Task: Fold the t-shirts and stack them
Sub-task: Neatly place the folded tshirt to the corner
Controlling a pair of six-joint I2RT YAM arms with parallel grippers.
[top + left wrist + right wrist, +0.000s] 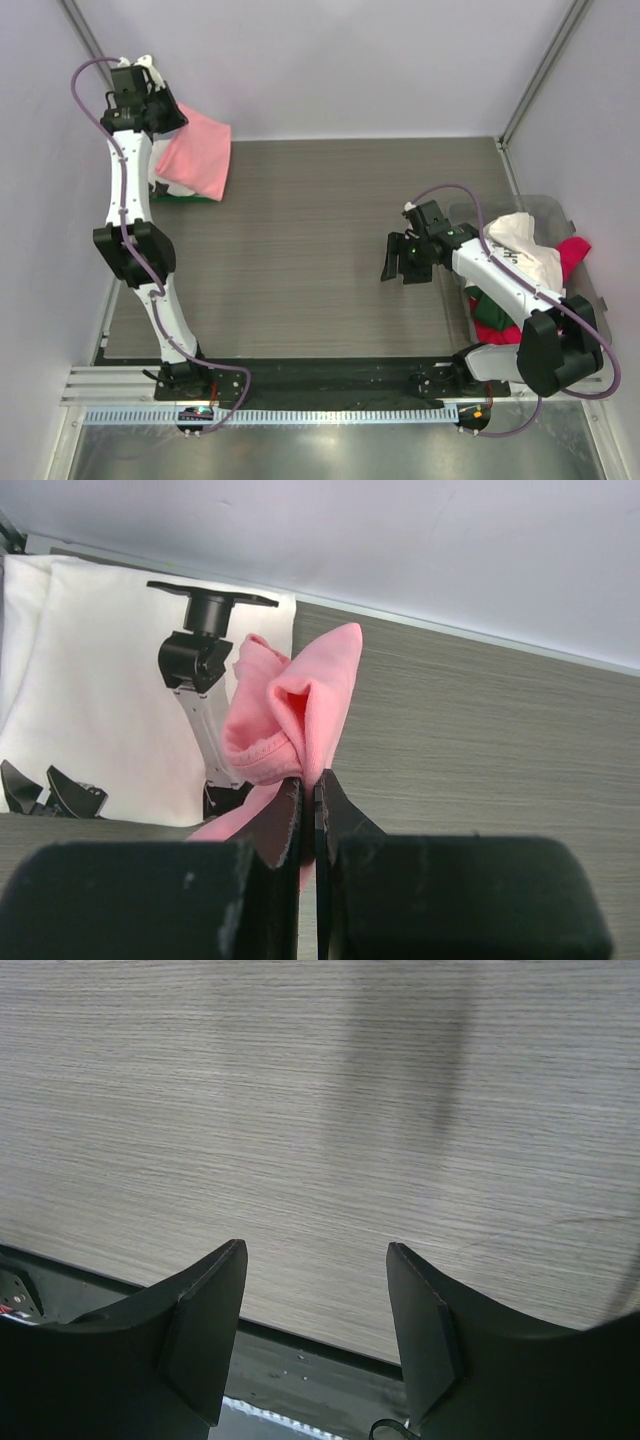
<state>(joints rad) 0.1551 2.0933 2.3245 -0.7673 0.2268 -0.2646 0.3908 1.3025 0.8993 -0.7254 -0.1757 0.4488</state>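
My left gripper (pixel 311 788) is shut on a bunched fold of the salmon-pink t-shirt (pixel 300 705), held above the far left corner. In the top view the pink t-shirt (pixel 198 150) hangs down over a folded stack (pixel 172 188) with white and dark green layers. The white t-shirt with black print (pixel 100 700) lies flat under it. My right gripper (pixel 397 262) hovers over bare table at mid right. In its wrist view that right gripper (pixel 315 1255) is open, with nothing between the fingers.
A clear bin (pixel 555 215) at the right edge holds a white tee (pixel 525 245), a red one (pixel 573 255) and a dark green one (pixel 490 312). Walls close in the table at the back and sides. Wood-grain tabletop (pixel 320 240) lies between the arms.
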